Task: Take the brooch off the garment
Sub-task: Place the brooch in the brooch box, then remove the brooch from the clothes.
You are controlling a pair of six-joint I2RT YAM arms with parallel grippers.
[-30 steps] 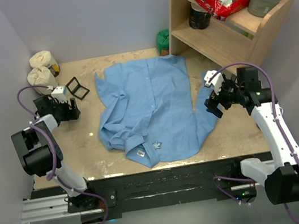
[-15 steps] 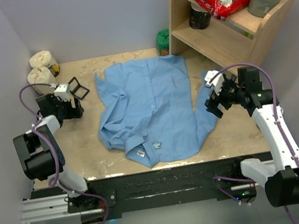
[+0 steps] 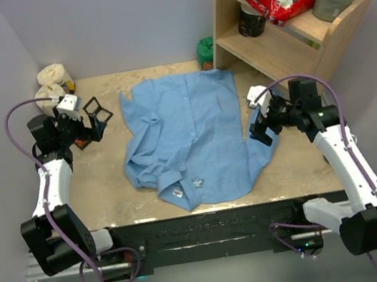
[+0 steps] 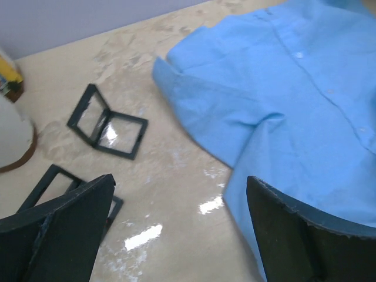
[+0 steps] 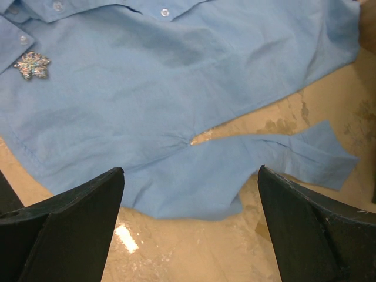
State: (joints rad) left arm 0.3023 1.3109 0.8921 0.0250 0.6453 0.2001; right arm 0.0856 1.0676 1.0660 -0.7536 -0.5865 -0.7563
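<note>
While the shirt (image 3: 185, 123) stays flat mid-tabletop (image 3: 107, 194), brooch (image 3: 197, 181) pinned by its collar near the front edge, the left gripper (image 3: 91, 127) has swung toward the far-left corner, spread wide; the right gripper (image 3: 256, 131) has edged toward the shirt, spread and empty.

The scuffed beige tabletop (image 3: 103, 191) carries a light-blue shirt (image 3: 194, 133), spread out near its middle. Just left of the shirt lie black hinged frames (image 3: 99, 112), opened flat on the surface. Farther left of the shirt, in the back corner, stand two pale rolls (image 3: 54, 84). Beyond the shirt's far right corner are a green object (image 3: 205, 53) and a wooden shelf unit (image 3: 281, 46).
</note>
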